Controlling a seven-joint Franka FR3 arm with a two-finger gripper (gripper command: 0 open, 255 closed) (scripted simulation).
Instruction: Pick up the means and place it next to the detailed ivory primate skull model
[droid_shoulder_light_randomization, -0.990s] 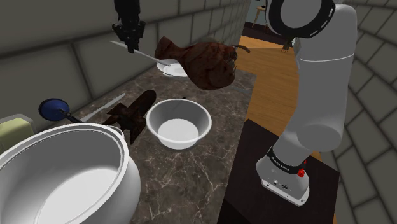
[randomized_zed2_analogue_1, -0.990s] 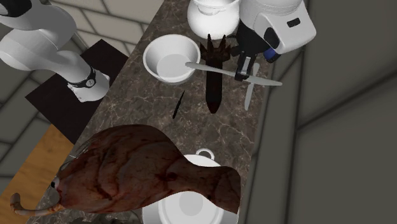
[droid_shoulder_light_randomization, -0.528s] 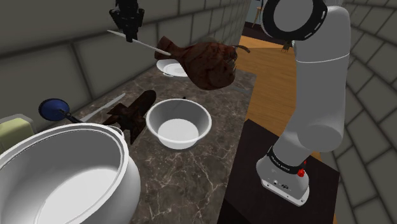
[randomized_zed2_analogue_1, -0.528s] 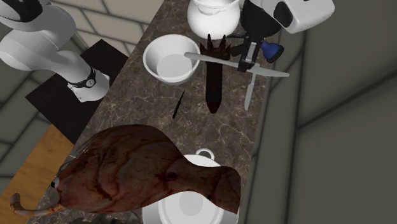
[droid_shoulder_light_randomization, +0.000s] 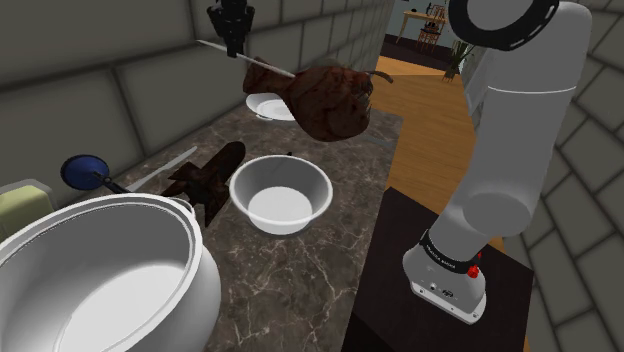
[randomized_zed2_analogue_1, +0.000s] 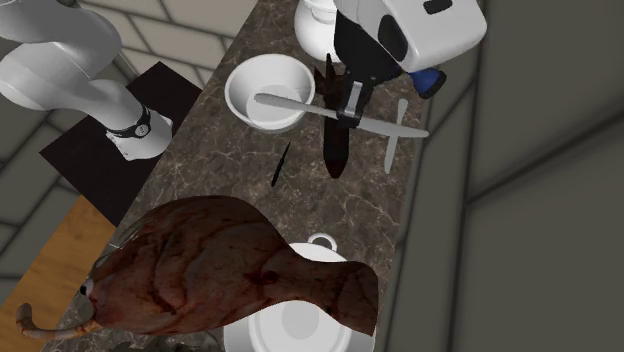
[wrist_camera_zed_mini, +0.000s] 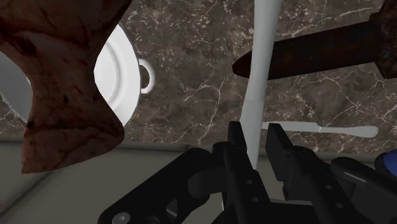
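Claw (wrist_camera_zed_mini: 257, 137) carried utensil (wrist_camera_zed_mini: 264, 57) nearer big brown thing (droid_shoulder_light_randomization: 325, 100); bowl (droid_shoulder_light_randomization: 281, 192) apart.

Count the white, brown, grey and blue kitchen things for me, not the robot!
White: 3 (pot, bowl, lidded dish)
Brown: 2 (big bulging thing, spiky thing)
Grey: 2 (held utensil in the hand, spare utensil on the counter)
Blue: 1 (round tool)
Total: 8

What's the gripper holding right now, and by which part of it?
A long pale grey utensil, clasped near its middle by the gripper, lifted above the counter.
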